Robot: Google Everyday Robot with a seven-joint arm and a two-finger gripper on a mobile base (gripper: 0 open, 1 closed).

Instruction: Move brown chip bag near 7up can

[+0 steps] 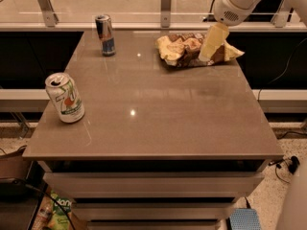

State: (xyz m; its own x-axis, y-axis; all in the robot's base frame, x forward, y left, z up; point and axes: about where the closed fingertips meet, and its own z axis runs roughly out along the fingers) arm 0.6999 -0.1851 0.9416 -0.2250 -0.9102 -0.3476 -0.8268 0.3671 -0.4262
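The tool point(207, 54) hangs from the white arm at the far right of the surface point(158, 114). Its pale tip is still well above the table, not yet down on the brown chip bag point(178, 49). I cannot tell if the tool is open or closed. The bag lies flat at the far right, not lifted. The 7up can point(64, 98) stands at the near left edge, well apart from the bag. A blue and silver can point(105, 35) stands at the far left, and that is not the one we want. So I think the job is only at its start: the tool is still on its way to the bag. Taking hold, carrying the bag across to the near left, and putting it down beside the 7up can are all left to do.
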